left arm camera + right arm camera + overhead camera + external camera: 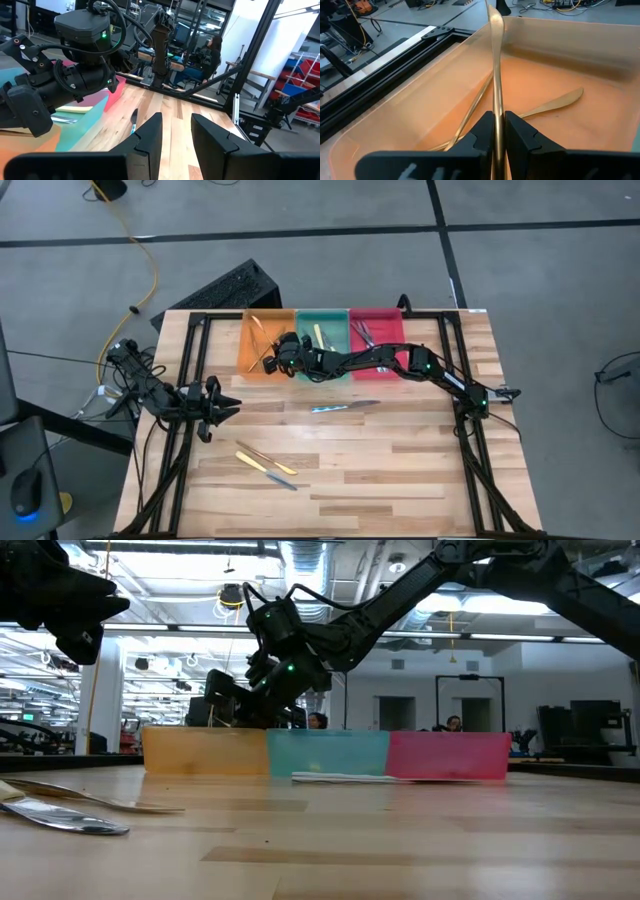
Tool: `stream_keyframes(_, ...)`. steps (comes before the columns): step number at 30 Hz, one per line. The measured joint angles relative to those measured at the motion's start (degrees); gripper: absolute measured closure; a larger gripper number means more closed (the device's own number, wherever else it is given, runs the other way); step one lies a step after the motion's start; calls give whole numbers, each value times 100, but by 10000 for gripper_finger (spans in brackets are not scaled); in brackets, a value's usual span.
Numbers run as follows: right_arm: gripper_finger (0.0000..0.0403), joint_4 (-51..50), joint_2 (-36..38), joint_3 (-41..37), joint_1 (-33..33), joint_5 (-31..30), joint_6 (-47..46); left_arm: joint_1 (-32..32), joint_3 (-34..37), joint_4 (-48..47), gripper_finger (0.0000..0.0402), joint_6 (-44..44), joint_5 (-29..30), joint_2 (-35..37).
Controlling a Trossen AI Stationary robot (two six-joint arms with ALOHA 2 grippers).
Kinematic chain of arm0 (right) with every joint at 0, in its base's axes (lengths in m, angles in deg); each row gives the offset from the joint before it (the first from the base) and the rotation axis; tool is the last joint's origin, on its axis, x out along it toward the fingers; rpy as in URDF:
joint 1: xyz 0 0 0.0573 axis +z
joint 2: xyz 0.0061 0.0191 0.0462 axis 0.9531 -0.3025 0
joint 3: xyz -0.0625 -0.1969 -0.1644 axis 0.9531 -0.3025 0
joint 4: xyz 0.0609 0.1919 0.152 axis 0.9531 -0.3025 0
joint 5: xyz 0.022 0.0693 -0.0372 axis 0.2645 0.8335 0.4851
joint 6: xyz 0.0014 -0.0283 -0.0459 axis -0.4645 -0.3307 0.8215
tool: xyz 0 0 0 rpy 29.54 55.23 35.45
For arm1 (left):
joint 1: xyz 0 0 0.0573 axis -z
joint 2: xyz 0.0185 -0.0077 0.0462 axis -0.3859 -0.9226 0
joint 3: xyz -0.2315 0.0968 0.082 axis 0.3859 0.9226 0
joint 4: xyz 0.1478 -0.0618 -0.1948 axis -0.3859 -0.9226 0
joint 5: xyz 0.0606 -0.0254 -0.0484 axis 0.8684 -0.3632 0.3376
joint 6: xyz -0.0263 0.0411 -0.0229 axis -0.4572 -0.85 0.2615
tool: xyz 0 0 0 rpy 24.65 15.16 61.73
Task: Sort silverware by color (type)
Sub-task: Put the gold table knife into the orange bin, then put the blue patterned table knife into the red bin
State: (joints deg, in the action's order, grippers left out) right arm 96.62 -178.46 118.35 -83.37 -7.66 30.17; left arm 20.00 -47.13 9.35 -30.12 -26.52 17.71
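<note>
Three trays stand side by side at the table's far edge: orange [262, 352], green [322, 330], red [377, 328]. My right gripper [496, 131] reaches across the trays into the orange one [560, 75] and is shut on a bronze-gold utensil [495, 65]. Two more bronze-gold pieces [552, 104] lie on that tray's floor. A yellow-handled piece [318, 335] lies in the green tray, and silver ones [362, 332] lie in the red. A silver piece [345, 407] lies mid-table, and a few utensils [266, 462] lie nearer the front. My left gripper [176, 142] waits mostly shut at the table's left side. My right gripper pinches the bronze-gold utensil's slender shaft [496, 107] between its two fingers. The utensil runs along the fingers and sticks out ahead of them, edge-on. The fingers come slanting down from the table's right side. The utensil's far end [494, 20] is over the orange tray; whether it touches the wall I cannot tell.
My right arm [400, 362] stretches high over the red and green trays. Black frame rails [190, 360] run along the table's left and right sides. Bare wood [400, 470] lies at the front right.
</note>
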Motion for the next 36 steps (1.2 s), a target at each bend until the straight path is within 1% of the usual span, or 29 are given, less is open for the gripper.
stream_keyframes(3,348,25,-4,-2,0,4,35,2,0,1,312,66,0,0)
stream_keyframes(6,342,28,-4,-2,-6,112,266,2,0,0,312,90,0,0)
stream_keyframes(15,284,32,-4,-2,-13,149,260,2,0,0,312,93,0,0)
stream_keyframes(19,268,75,-4,-2,-13,157,262,1,0,0,312,124,0,0)
stream_keyframes(24,265,242,98,-25,-24,301,403,2,0,0,312,-23,0,2)
stream_keyframes(28,268,337,384,-23,-26,364,451,1,0,0,312,-47,0,2)
stream_keyframes(32,270,341,665,-13,0,797,717,0,0,0,312,-56,0,2)
stream_keyframes(36,270,267,952,-17,134,964,1148,1,0,0,312,-56,0,2)
